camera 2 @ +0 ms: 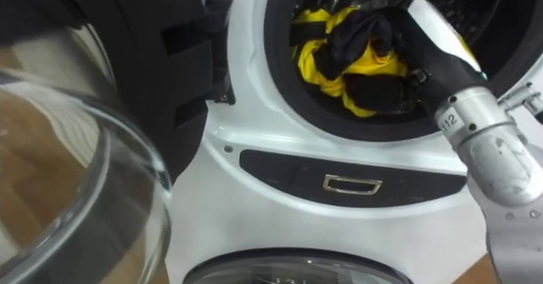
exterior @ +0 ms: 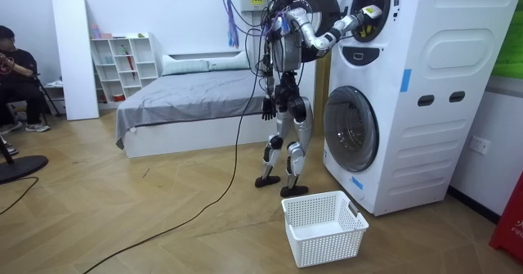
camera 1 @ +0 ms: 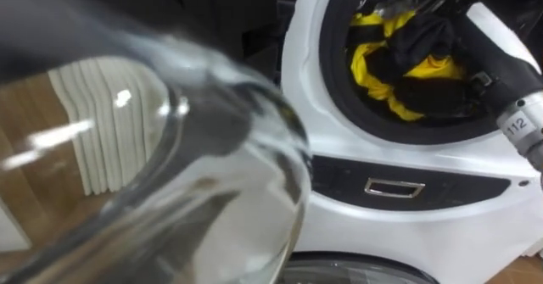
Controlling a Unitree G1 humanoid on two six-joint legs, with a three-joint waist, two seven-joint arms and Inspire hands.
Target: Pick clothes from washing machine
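A yellow garment [camera 2: 327, 59] mixed with dark cloth lies in the upper washing machine's drum [camera 2: 288, 97], just inside the round opening. My right hand [camera 2: 382, 68] reaches into the drum from the lower right, and its dark fingers curl round the yellow garment. In the room view I stand upright in front of the stacked white machines [exterior: 425, 78] with my right arm raised into the upper opening [exterior: 369, 14]. My left hand [exterior: 267, 108] hangs relaxed at my side.
The upper machine's glass door [camera 1: 170, 157] swings open at my left, close to my head. A white laundry basket [exterior: 323, 225] stands on the wooden floor near my feet. The lower machine's door [exterior: 351, 139] is shut. A bed [exterior: 188, 94] and a seated person [exterior: 16, 78] lie further off.
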